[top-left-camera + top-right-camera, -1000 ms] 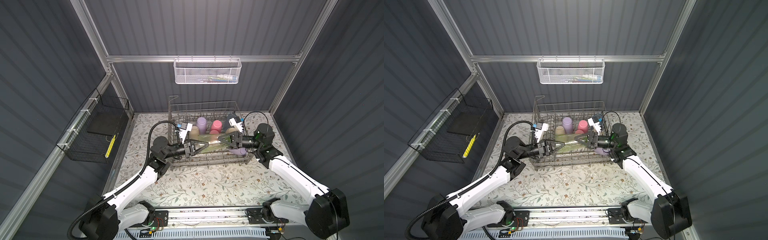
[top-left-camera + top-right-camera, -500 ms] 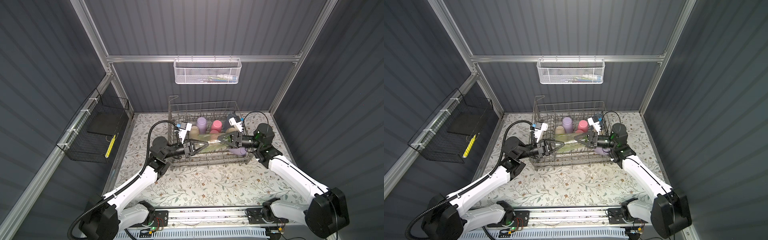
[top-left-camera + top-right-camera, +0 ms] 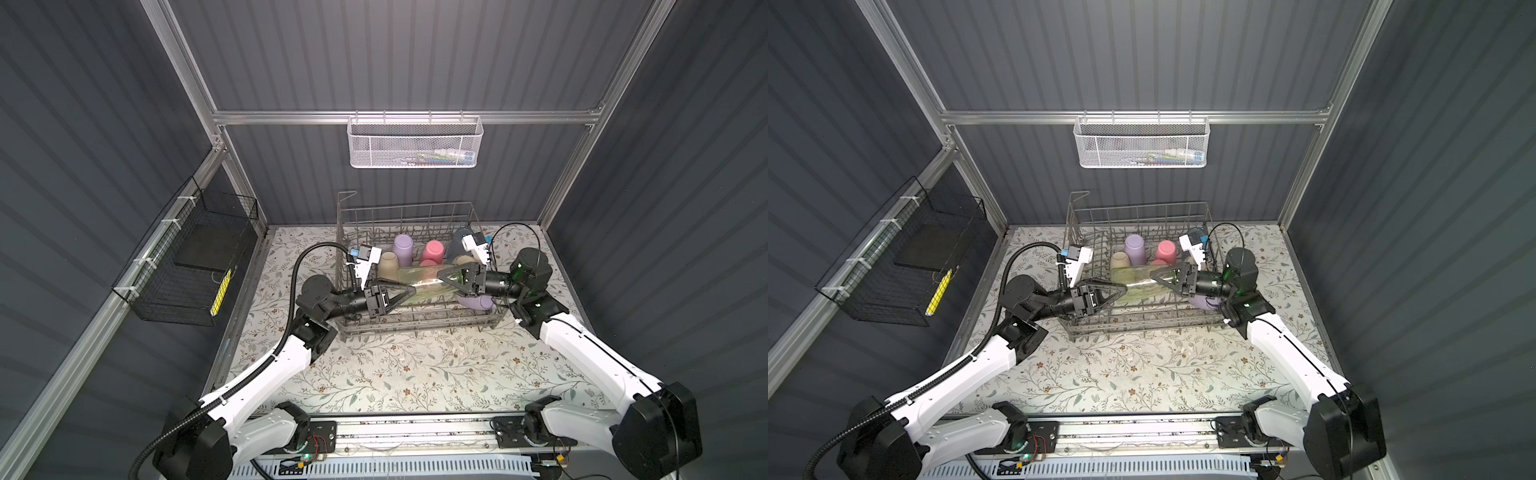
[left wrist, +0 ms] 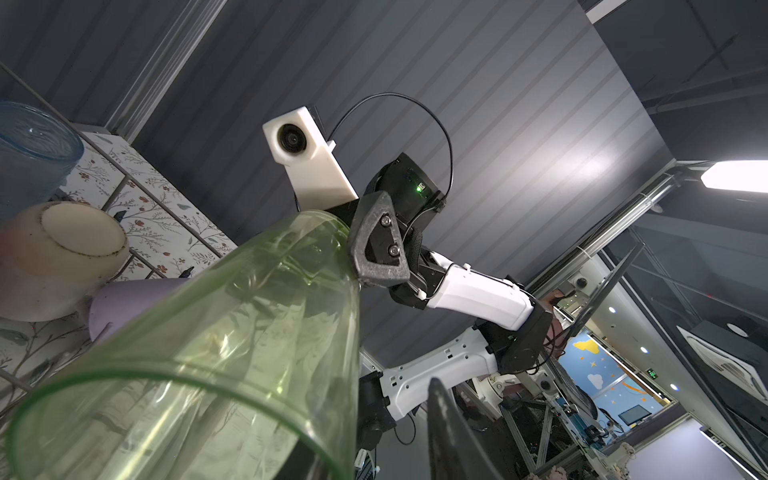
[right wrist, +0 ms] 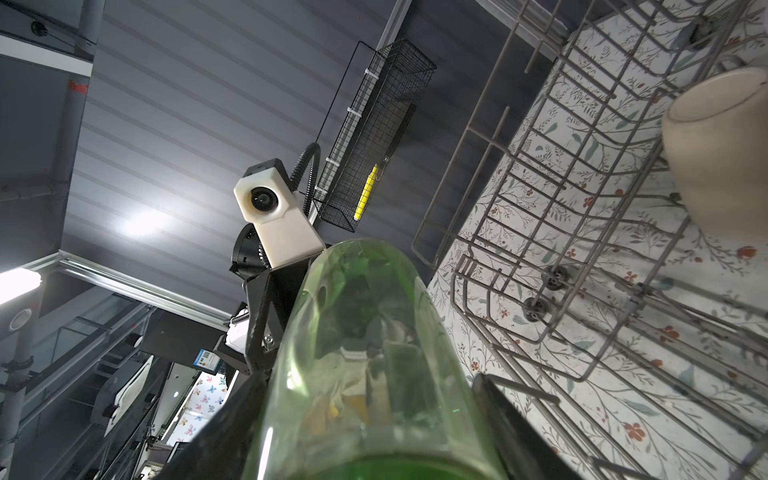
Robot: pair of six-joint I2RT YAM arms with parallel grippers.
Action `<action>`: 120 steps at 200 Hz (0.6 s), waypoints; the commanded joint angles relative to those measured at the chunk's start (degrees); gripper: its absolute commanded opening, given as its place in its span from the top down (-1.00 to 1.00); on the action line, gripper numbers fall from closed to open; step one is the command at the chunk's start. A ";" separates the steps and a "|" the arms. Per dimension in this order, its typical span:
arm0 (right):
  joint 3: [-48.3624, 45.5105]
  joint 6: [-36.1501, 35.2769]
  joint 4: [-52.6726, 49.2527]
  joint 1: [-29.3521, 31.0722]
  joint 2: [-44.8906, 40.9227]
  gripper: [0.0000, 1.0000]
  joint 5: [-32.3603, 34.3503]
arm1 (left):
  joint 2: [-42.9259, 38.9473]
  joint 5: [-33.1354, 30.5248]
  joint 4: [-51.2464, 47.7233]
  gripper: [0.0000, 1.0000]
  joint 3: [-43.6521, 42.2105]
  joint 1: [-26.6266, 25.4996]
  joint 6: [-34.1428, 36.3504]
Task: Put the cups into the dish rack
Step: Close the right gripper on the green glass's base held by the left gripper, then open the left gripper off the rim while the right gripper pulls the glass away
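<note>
Currently left gripper (image 3: pixel 413 291) has its jaws parted, one finger (image 4: pixel 444 419) clear of the rim of the green cup (image 3: pixel 424 279). Cup lies level between both tools, mouth toward the left one, over the dish rack (image 3: pixel 415 323). Base end is clamped in right gripper (image 3: pixel 449 283).

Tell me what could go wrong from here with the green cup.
The right gripper alone grips the green cup by its base end, sideways over the dish rack; it could sag or slip.
The left gripper, open, sits close to the rim; backing out might snag it.
A lilac cup lies on its side just beneath the right gripper; lowering could knock it.
</note>
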 commanded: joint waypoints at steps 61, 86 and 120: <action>1.80 -10.31 -14.15 -5.40 -6.03 0.52 2.02 | -6.49 -5.98 -12.17 0.26 0.52 0.53 6.92; 3.30 -15.56 -22.61 -8.30 -7.41 0.53 3.49 | -9.07 -7.87 -17.70 0.27 1.28 0.84 9.41; 7.20 -25.54 -37.26 -10.05 -7.66 0.52 9.01 | -12.07 -9.94 -25.15 0.27 2.55 1.01 12.61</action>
